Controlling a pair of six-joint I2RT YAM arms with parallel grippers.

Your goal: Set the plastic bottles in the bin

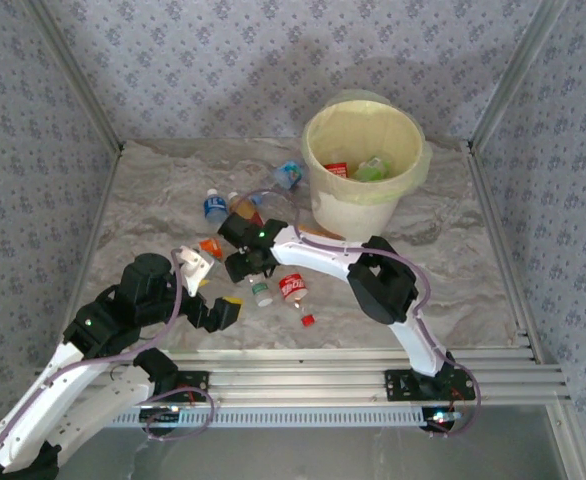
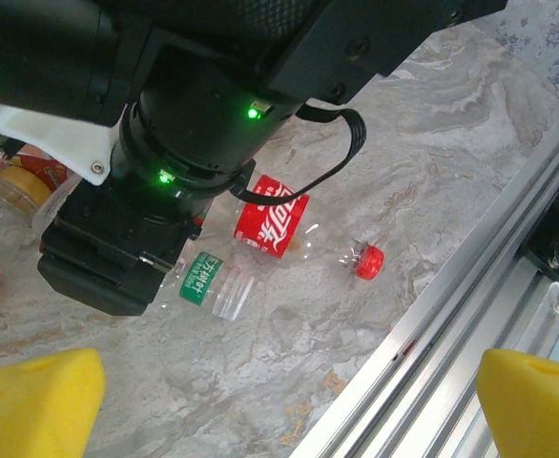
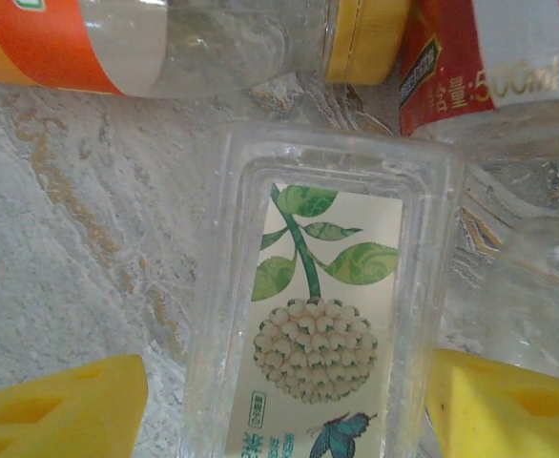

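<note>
A clear square bottle with a flower label (image 3: 322,315) lies on the table between the yellow pads (image 3: 60,410) of my right gripper (image 3: 289,410), which is open; the right pad is at its side and the left pad stands apart. An orange-labelled bottle (image 3: 117,43) and a red-labelled one (image 3: 489,67) lie just beyond. From above, my right gripper (image 1: 241,262) reaches left over the bottle pile. My left gripper (image 1: 223,312) is open and holds nothing, its pads (image 2: 31,401) wide over bare table. A red-labelled bottle (image 2: 272,218), a green-labelled bottle (image 2: 208,280) and a red cap (image 2: 367,260) lie ahead of it. The bin (image 1: 318,205) stands at the back.
Two bottles, red-labelled (image 1: 336,170) and green-labelled (image 1: 373,168), lie inside the bin. More bottles lie left of the bin: blue-labelled (image 1: 215,207), orange (image 1: 241,205), another blue (image 1: 289,175). Metal rails (image 1: 373,362) run along the near table edge. Patterned walls enclose the table.
</note>
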